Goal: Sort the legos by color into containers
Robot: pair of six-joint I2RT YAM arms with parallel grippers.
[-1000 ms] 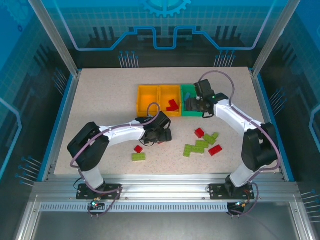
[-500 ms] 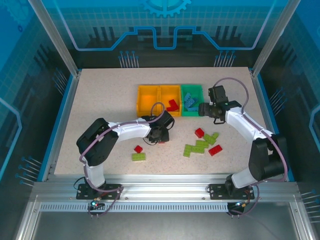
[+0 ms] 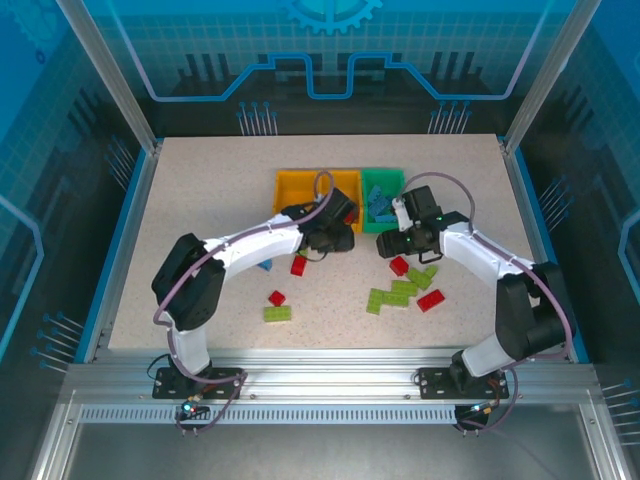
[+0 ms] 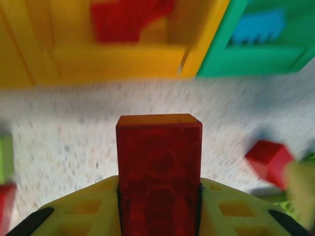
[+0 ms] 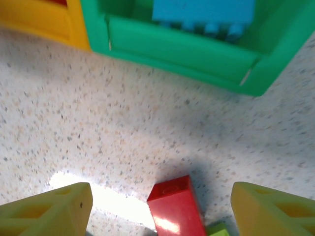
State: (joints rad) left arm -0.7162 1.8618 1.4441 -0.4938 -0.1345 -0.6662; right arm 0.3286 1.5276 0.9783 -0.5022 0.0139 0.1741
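The yellow left fingers (image 4: 83, 211) were clamped on a red brick (image 4: 158, 157). Round studs showed faintly on its upper face, and its far end stuck out past the fingertips. Beyond that end, across a strip of speckled bench (image 4: 74, 113), stood an orange-yellow bin (image 4: 118, 61) with red pieces (image 4: 128, 17) inside. To its right was the green bin (image 4: 246, 59), holding a light blue brick (image 4: 258, 27).

The right fingers (image 5: 49, 211) stood wide apart, gripping nothing. A loose red block (image 5: 176, 209) lay on the bench below the gap, and the green bin's near wall was ahead.

From overhead more could be made out. Another orange-yellow container (image 3: 296, 188) sat left of the left fingers. A lime green cluster (image 3: 395, 293) and a red piece (image 3: 430, 300) lay nearer the arm bases than the right fingers. A small red block (image 3: 277, 297) and a single lime brick (image 3: 277, 313) lay nearer than the left ones.
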